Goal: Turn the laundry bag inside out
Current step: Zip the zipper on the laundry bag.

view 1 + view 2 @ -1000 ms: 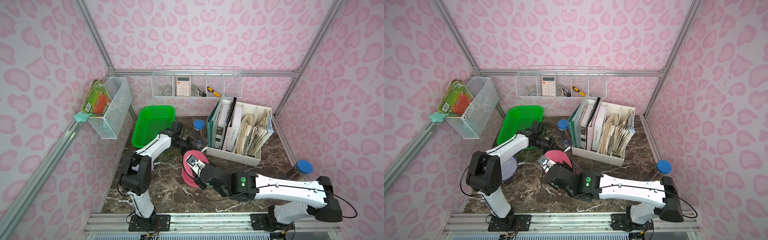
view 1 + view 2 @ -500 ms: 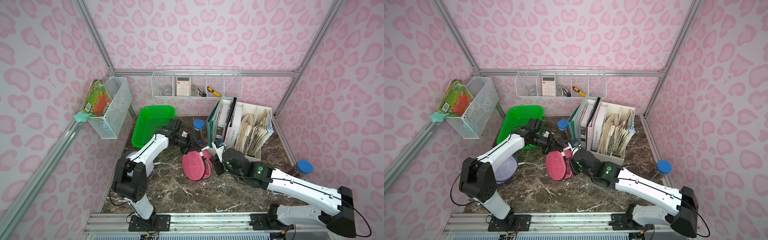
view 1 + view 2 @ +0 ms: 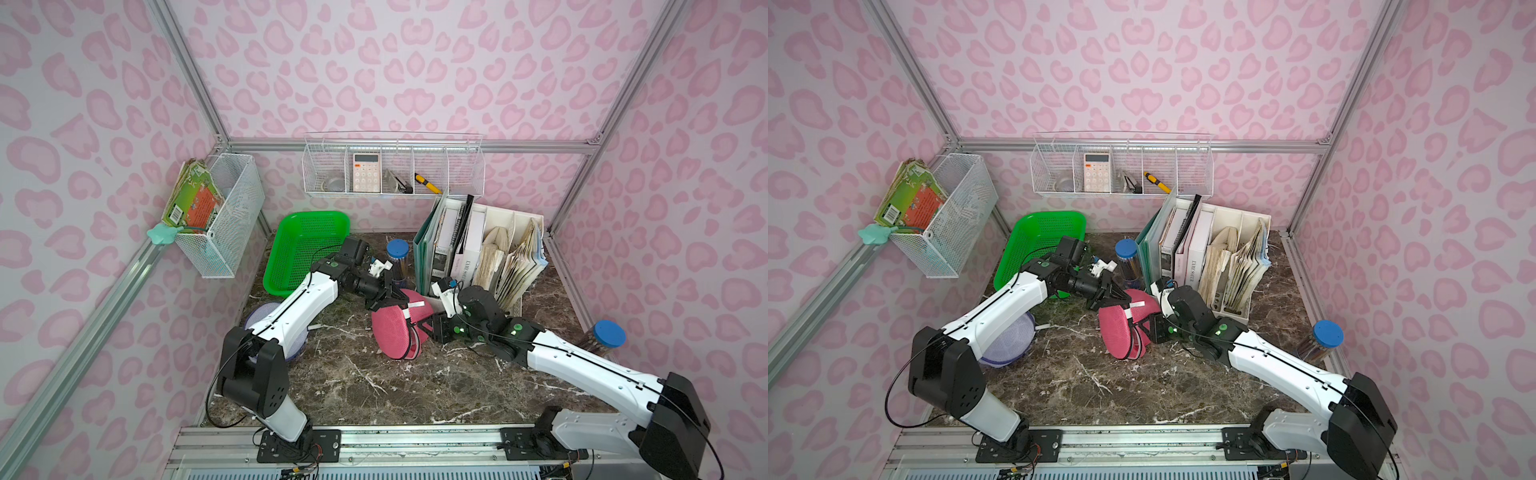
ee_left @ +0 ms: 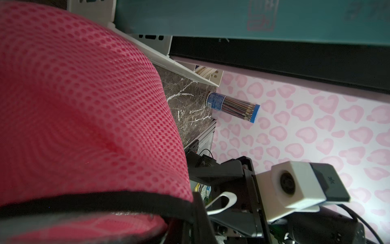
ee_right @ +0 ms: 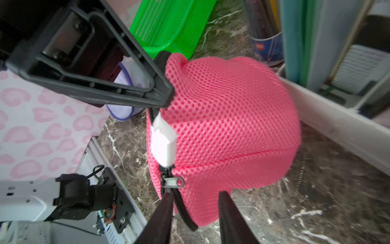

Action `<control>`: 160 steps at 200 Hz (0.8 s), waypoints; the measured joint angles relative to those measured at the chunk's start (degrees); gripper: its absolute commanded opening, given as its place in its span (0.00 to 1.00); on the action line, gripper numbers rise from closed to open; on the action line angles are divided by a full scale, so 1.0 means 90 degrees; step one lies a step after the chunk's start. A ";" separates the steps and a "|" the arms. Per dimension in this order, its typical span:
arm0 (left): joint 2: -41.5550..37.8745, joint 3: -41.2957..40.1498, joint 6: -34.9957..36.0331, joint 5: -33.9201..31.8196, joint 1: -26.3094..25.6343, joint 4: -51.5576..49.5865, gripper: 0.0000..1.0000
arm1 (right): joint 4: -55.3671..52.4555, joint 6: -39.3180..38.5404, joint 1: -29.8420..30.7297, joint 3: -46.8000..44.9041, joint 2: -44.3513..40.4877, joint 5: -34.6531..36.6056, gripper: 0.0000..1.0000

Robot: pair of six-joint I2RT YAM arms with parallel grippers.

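Laundry bag [image 3: 395, 332], pink and full of holes, stands in the middle of the tabletop [image 3: 374, 395], by the file box [image 3: 503, 210]. The left fingers [image 5: 135, 93] pinch its black rim [image 4: 105, 198] tight. The right fingers [image 5: 162, 219] are spread, just short of the zipper edge [image 5: 171, 181]. The turning looks just begun. Next, the right fingers should squeeze that edge and peel it back.

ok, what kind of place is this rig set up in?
Looks like a staged desk or home-office corner inside a test booth: a file organizer of binders and papers, a wire wall rack holding a calculator, and pink-patterned panels on aluminium framing.
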 measured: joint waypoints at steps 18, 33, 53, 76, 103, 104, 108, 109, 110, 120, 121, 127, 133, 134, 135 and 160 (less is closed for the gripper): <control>-0.0017 -0.0017 0.0051 -0.0002 -0.0034 -0.0005 0.00 | 0.0170 0.0158 -0.0124 0.0000 0.0192 -0.0413 0.39; -0.0036 -0.0032 0.0107 -0.0007 -0.0046 -0.0002 0.00 | 0.0253 0.0219 -0.0255 0.0005 0.0308 -0.0731 0.39; -0.0041 -0.0066 0.0124 -0.0022 -0.0058 -0.0002 0.00 | 0.0272 0.0330 -0.0364 0.0029 0.0381 -0.1032 0.37; -0.0044 -0.0078 0.0126 -0.0053 -0.0063 0.0000 0.00 | 0.0340 0.0376 -0.0372 0.0068 0.0442 -0.1299 0.34; -0.0044 -0.0078 0.0126 -0.0073 -0.0068 0.0000 0.00 | 0.0389 0.0423 -0.0374 0.0087 0.0551 -0.1579 0.30; -0.0044 -0.0078 0.0126 -0.0073 -0.0070 0.0000 0.00 | 0.0391 0.0430 -0.0374 0.0087 0.0554 -0.1586 0.30; -0.0044 -0.0078 0.0126 -0.0073 -0.0070 0.0000 0.00 | 0.0391 0.0444 -0.0374 0.0095 0.0568 -0.1613 0.29; -0.0044 -0.0078 0.0126 -0.0073 -0.0070 0.0000 0.00 | 0.0391 0.0449 -0.0372 0.0095 0.0571 -0.1620 0.29; -0.0044 -0.0078 0.0126 -0.0073 -0.0070 0.0000 0.00 | 0.0391 0.0454 -0.0374 0.0097 0.0573 -0.1625 0.29; -0.0044 -0.0078 0.0126 -0.0075 -0.0073 0.0000 0.00 | 0.0396 0.0474 -0.0374 0.0107 0.0580 -0.1676 0.26; -0.0044 -0.0078 0.0126 -0.0075 -0.0073 0.0000 0.00 | 0.0396 0.0474 -0.0374 0.0107 0.0580 -0.1683 0.26; -0.0044 -0.0078 0.0126 -0.0075 -0.0075 0.0000 0.00 | 0.0415 0.0474 -0.0374 0.0109 0.0578 -0.1712 0.24; -0.0044 -0.0078 0.0126 -0.0075 -0.0075 0.0000 0.00 | 0.0440 0.0474 -0.0374 0.0109 0.0571 -0.1736 0.23; -0.0044 -0.0078 0.0126 -0.0075 -0.0075 0.0000 0.00 | 0.0444 0.0474 -0.0374 0.0109 0.0568 -0.1741 0.23; -0.0044 -0.0078 0.0126 -0.0075 -0.0075 0.0000 0.00 | 0.0449 0.0474 -0.0374 0.0109 0.0568 -0.1744 0.23; -0.0041 -0.0078 0.0129 -0.0075 -0.0075 0.0000 0.00 | 0.0539 0.0478 -0.0372 0.0134 0.0512 -0.1814 0.22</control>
